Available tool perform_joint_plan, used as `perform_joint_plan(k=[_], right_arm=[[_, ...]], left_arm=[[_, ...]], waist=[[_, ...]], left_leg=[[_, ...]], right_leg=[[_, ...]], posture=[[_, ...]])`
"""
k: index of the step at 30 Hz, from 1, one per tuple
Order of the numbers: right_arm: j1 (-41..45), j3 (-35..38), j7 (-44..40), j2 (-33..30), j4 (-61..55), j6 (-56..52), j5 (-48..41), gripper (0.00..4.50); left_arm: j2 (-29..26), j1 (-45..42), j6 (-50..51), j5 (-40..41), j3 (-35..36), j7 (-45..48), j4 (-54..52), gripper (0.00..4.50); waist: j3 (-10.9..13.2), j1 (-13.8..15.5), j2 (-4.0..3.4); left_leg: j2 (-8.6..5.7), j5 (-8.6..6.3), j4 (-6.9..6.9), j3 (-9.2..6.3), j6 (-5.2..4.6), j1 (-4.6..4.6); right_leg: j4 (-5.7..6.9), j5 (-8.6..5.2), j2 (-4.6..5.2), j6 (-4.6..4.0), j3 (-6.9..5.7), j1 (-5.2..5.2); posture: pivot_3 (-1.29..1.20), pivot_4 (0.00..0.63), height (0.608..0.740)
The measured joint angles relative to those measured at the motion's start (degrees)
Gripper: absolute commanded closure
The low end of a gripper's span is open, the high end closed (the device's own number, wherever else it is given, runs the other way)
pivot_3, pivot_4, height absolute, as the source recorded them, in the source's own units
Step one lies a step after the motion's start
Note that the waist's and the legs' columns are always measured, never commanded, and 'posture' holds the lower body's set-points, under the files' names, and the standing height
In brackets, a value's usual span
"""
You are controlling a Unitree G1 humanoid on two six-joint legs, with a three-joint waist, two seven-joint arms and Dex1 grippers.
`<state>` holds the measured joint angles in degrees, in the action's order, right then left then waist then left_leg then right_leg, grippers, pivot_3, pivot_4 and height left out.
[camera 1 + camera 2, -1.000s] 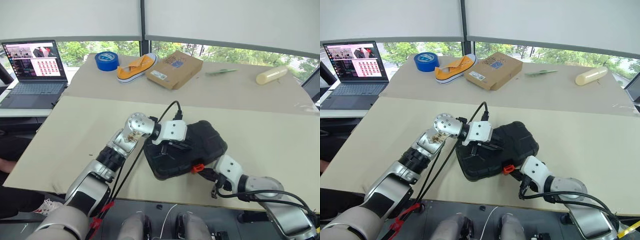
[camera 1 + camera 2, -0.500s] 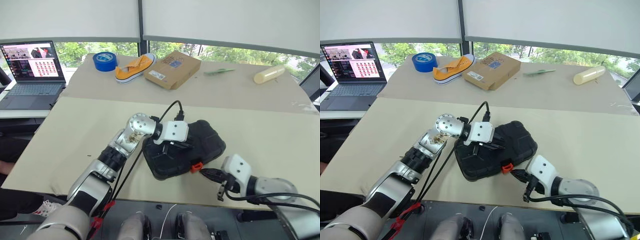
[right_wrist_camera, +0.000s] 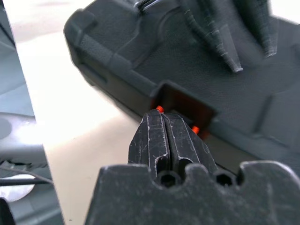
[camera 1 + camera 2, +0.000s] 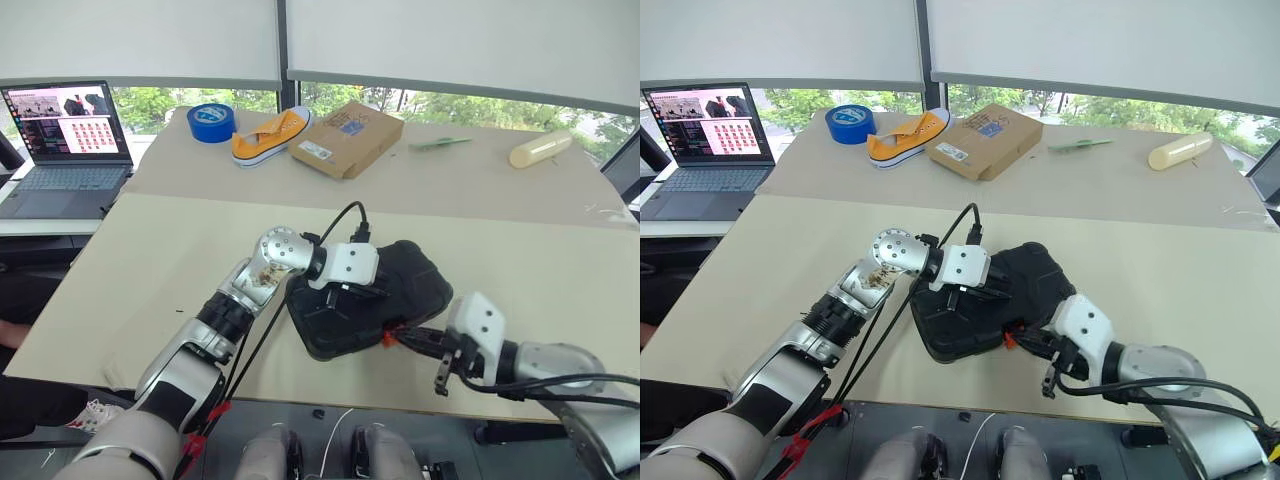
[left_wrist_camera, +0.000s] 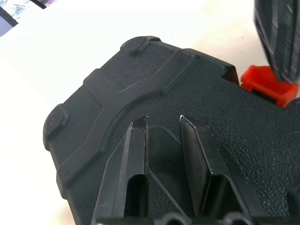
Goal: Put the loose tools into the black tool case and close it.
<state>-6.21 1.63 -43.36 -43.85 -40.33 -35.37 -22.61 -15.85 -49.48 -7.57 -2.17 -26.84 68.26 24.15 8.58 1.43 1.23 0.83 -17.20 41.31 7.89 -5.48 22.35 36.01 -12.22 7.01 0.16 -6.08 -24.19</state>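
Since the earlier frames, the right gripper (image 3: 165, 123) has risen from just above the table top to the orange latch (image 5: 268, 84) on the near edge of the black tool case (image 4: 415, 275). Its jaws are clenched with the tips at the latch, which they largely hide; contact cannot be confirmed. The case lies closed on the beige table (image 4: 150, 260) near its front edge. The left gripper (image 5: 164, 126) rests on the lid, fingers slightly parted, grasping nothing. The case contents are hidden.
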Motion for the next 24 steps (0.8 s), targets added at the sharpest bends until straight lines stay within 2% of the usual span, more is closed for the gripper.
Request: perform_joint_plan(k=[10,17,24], right_arm=[[-3.78,0.05,0.0,-0.79,0.37,1.05,1.52,4.5],[-8.67,6.38,-0.58,-1.34,-1.47,0.93,-1.28,4.5],[-10.41,2.96,-0.35,-1.71,0.28,1.7,1.72,4.5]], left_arm=[[0.06,-0.2,-0.54,0.0,0.0,-0.02,0.51,3.35],[0.27,-0.26,-1.5,-0.02,-0.03,-0.07,1.08,3.35],[0.59,-0.29,-2.17,-0.14,-0.22,-0.06,1.66,3.35]], waist=[[-0.01,0.02,-0.01],[-0.02,0.15,-0.02],[-0.02,0.13,-0.02]], left_leg=[[0.0,0.0,-0.02,0.0,0.0,0.0],[0.0,-0.02,-0.03,-0.01,-0.02,0.0],[0.0,-0.08,-0.02,-0.01,-0.13,-0.01]], right_leg=[[-0.01,-0.01,0.03,0.03,-0.01,0.0],[-0.02,-0.01,0.04,0.04,-0.01,0.0],[-0.03,-0.11,0.05,0.21,0.0,-0.01]], posture=[[0.0,0.15,0.731],[0.0,0.15,0.731],[0.0,0.15,0.731]])
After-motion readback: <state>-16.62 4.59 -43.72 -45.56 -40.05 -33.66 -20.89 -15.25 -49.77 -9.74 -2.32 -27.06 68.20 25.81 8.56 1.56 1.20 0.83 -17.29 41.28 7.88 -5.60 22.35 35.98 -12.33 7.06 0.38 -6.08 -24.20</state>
